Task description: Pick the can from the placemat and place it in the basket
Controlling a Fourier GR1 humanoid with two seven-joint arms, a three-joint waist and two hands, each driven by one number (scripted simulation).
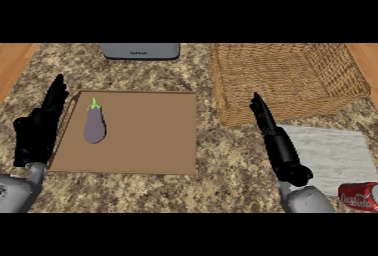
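From the head view I am looking at the square woven wicker basket [289, 80] sitting at the upper right of the speckled granite counter [148, 192], and I am seeing nothing but its weave inside. The red soda can with white lettering [360, 196] is lying on its side at the lower right edge of the view, partly cut off, its long axis running roughly left to right; I cannot tell which end is the top. It is resting at the near right corner of the pale grey cloth placemat [330, 150], well apart from the basket. My right hand [272, 134] is hanging over the counter between the basket's front wall and the placemat's left edge, fingers straight and pressed together, holding nothing. My left hand [40, 127] is resting at the left edge, fingers straight and up. Beside it a purple eggplant with a green stem [94, 125] is lying on the flat brown cutting board [148, 135]. A grey appliance [140, 50] is showing at the top edge.
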